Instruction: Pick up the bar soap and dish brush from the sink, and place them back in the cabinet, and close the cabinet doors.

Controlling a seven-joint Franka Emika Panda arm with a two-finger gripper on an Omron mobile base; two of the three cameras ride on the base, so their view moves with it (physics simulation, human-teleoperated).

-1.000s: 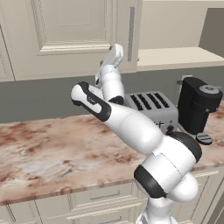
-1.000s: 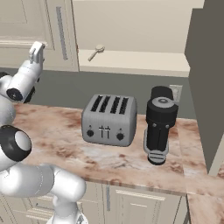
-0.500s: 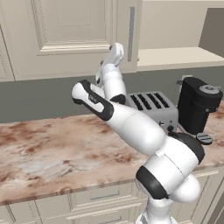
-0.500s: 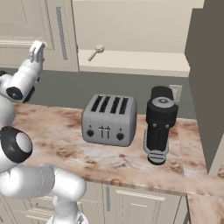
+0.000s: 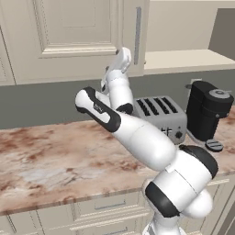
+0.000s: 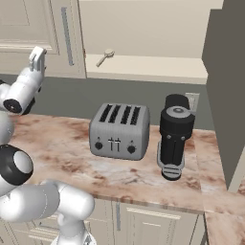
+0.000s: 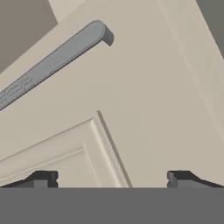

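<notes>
My gripper [image 5: 123,57] is raised against the left cabinet door [image 5: 69,36], just left of its long silver bar handle [image 5: 137,30]. In the hand view the two fingertips [image 7: 41,178] stand wide apart with nothing between them, facing the door's panel framing and handle [image 7: 52,61]. That door [image 6: 28,33] looks shut. The dish brush [image 6: 105,56] lies on the beige shelf [image 6: 143,67] of the open cabinet. The right cabinet door [image 6: 229,86] stands swung out, in shadow. The bar soap and the sink are out of view.
A silver four-slot toaster [image 6: 119,131] and a black coffee machine [image 6: 174,134] stand on the marbled counter [image 6: 62,153] below the cabinet. Cream drawers [image 5: 92,211] run under the counter's edge. My arm's elbow [image 5: 94,108] hangs over the counter's left part.
</notes>
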